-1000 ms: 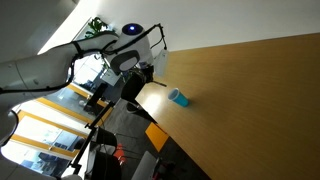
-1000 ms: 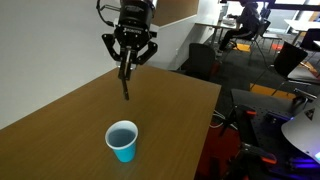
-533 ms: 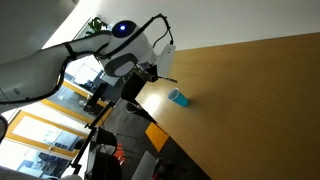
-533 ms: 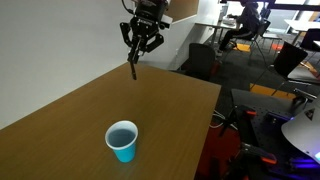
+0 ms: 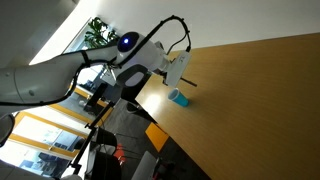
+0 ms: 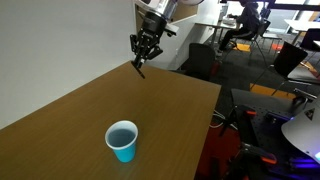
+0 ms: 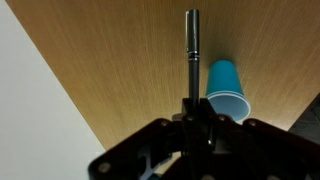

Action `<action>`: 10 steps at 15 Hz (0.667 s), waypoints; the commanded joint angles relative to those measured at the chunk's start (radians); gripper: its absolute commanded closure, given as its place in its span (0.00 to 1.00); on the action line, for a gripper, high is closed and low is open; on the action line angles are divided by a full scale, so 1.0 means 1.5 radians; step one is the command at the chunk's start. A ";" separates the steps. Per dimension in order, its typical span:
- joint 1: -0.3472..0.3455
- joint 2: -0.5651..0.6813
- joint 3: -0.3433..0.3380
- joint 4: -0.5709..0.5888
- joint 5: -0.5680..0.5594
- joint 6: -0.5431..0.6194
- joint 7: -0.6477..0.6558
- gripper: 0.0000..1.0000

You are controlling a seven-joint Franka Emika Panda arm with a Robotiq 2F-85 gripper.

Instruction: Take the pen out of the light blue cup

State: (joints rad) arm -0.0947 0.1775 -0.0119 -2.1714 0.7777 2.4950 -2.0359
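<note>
My gripper (image 7: 192, 110) clamps the one pen (image 7: 191, 45), held clear above the bench (image 6: 60, 125); one light blue cup (image 6: 122, 140) stands upright there.

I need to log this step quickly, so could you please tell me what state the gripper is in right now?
Gripper: closed on the pen, which is clear of the light blue cup.
</note>
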 commanded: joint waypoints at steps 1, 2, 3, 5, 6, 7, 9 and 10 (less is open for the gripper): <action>0.013 0.035 -0.008 0.001 -0.077 0.069 0.140 0.97; 0.013 0.050 -0.008 0.004 -0.106 0.081 0.183 0.97; 0.011 0.058 -0.008 0.003 -0.137 0.087 0.228 0.97; 0.005 0.077 -0.006 0.008 -0.196 0.084 0.308 0.97; 0.002 0.083 -0.002 0.010 -0.222 0.078 0.343 0.97; 0.001 0.091 -0.001 0.014 -0.249 0.071 0.378 0.97; -0.003 0.102 0.003 0.020 -0.290 0.061 0.434 0.97; -0.006 0.108 0.006 0.026 -0.306 0.057 0.456 0.97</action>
State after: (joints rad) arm -0.0931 0.3174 -0.0122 -2.1642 0.3904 2.6020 -1.4580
